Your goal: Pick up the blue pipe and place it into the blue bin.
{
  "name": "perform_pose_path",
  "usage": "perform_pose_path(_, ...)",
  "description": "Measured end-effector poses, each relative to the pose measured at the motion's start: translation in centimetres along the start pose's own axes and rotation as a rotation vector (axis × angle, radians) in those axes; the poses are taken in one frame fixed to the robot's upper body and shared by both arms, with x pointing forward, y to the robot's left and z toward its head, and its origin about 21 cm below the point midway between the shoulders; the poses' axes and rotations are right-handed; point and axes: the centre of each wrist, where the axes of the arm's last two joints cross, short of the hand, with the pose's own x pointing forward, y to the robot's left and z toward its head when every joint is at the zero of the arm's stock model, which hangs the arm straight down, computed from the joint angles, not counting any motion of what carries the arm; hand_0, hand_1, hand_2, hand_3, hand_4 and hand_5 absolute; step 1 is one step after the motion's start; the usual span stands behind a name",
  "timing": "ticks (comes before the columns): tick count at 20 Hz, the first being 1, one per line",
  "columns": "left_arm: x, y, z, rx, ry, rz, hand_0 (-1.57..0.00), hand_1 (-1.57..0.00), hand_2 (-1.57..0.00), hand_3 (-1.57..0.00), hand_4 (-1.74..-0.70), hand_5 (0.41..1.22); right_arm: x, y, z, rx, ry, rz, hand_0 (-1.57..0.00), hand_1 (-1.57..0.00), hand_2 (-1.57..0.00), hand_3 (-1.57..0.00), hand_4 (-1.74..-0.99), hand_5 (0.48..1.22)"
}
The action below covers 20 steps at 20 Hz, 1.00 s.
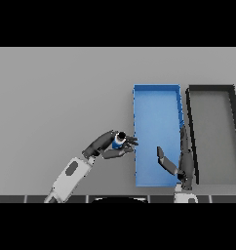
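Observation:
The blue pipe (118, 141) is a short blue piece with a dark end, held in my left hand (108, 145), whose fingers and thumb curl round it. That hand hovers just left of the blue bin (156, 95), close to its left wall, with the fingertips reaching the rim. The bin is a long blue tray running away from me at centre right. My right hand (181, 163) stands over the bin's near right part, fingers straight and pointing away, thumb spread to the left, holding nothing.
A black bin (211, 88) of about the same size lies right beside the blue one, on its right. The grey table (56, 97) stretches to the left and back.

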Motion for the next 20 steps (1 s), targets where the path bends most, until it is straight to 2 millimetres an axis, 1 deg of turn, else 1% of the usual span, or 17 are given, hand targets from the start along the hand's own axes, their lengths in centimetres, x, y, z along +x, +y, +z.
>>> perform_pose_path(1, 0.3, 0.0, -0.3, -0.003, -0.003, 0.000, -1.57, -1.57, -1.57, -1.57, -1.47, 1.221, 0.8, -0.3, -0.1, 0.035, -0.058, -0.015, 0.00, -0.01, -0.02, 0.00, -1.169, 0.597)
perform_pose_path(3, 0.3, 0.1, -0.3, -0.009, 0.015, -0.007, -1.57, -1.57, -1.57, -1.57, -1.47, 1.221, 3.0, -1.4, -0.9, 0.106, -0.100, -0.024, 0.00, -0.01, -0.01, 0.00, -1.165, 0.589)
perform_pose_path(4, 0.5, 0.3, -0.6, -0.003, 0.012, -0.017, -1.57, -1.57, -1.57, -1.57, -1.47, 1.221, 4.0, -1.6, -1.2, 0.164, -0.106, -0.015, 0.00, 0.00, -0.01, 0.00, -1.171, 0.579)
perform_pose_path(6, 0.4, 0.2, -0.3, -0.007, 0.008, -0.019, -1.57, -1.57, -1.57, -1.57, -1.47, 1.221, 4.8, -1.6, -1.5, 0.283, 0.005, 0.001, 0.00, 0.00, -0.01, 0.00, -1.185, 0.554)
perform_pose_path(7, 0.4, 0.3, -0.4, -0.006, 0.011, -0.021, -1.57, -1.57, -1.57, -1.57, -1.47, 1.221, 5.2, -1.4, -1.8, 0.334, 0.024, 0.021, 0.00, 0.00, 0.00, 0.00, -1.194, 0.543)
perform_pose_path(8, 0.4, 0.1, -0.5, -0.009, 0.012, -0.022, -1.57, -1.57, -1.57, -1.57, -1.47, 1.221, 6.0, -0.9, -2.5, 0.371, 0.020, 0.039, 0.00, 0.00, 0.00, 0.00, -1.205, 0.539)
perform_pose_path(10, 0.7, 0.2, -0.7, -0.007, 0.023, -0.026, -1.57, -1.57, -1.57, -1.57, -1.47, 1.221, 7.1, -0.3, -3.0, 0.462, -0.019, 0.064, 0.00, 0.00, 0.00, 0.00, -1.230, 0.531)
perform_pose_path(11, 0.7, 0.3, -0.6, -0.012, 0.022, -0.042, -1.57, -1.57, -1.57, -1.57, -1.47, 1.221, 7.7, 0.2, -3.3, 0.500, -0.030, 0.069, 0.00, 0.00, 0.00, 0.00, -1.246, 0.526)
perform_pose_path(12, 0.5, 0.2, -0.3, -0.018, 0.019, -0.043, -1.57, -1.57, -1.57, -1.57, -1.47, 1.221, 8.2, 0.3, -3.9, 0.521, -0.037, 0.085, 0.00, 0.00, 0.00, 0.00, -1.256, 0.523)
perform_pose_path(14, 0.7, 0.4, -0.5, -0.016, 0.015, -0.042, -1.57, -1.57, -1.57, -1.57, -1.47, 1.221, 9.0, 1.2, -4.7, 0.583, -0.055, 0.092, 0.00, 0.00, 0.00, 0.00, -1.242, 0.524)
perform_pose_path(15, 0.7, 0.3, -0.8, -0.017, 0.024, -0.041, -1.57, -1.57, -1.57, -1.57, -1.47, 1.221, 9.3, 1.6, -4.8, 0.610, -0.050, 0.097, 0.00, 0.00, 0.00, 0.00, -1.239, 0.522)
perform_pose_path(17, 0.6, 0.2, -0.6, -0.019, 0.019, -0.035, -1.57, -1.57, -1.57, -1.57, -1.47, 1.221, 9.6, 2.4, -5.1, 0.659, -0.027, 0.071, 0.00, 0.00, 0.00, 0.00, -1.227, 0.528)
perform_pose_path(19, 0.6, 0.2, -0.9, -0.026, 0.022, -0.035, -1.57, -1.57, -1.57, -1.57, -1.47, 1.221, 10.5, 3.6, -6.3, 0.711, -0.051, 0.064, 0.00, 0.00, 0.00, 0.00, -1.214, 0.520)
perform_pose_path(20, 0.5, 0.4, -1.0, -0.030, 0.030, -0.034, -1.57, -1.57, -1.57, -1.57, -1.47, 1.221, 10.4, 3.7, -6.1, 0.742, -0.040, 0.072, 0.00, 0.00, 0.00, 0.00, -1.209, 0.517)
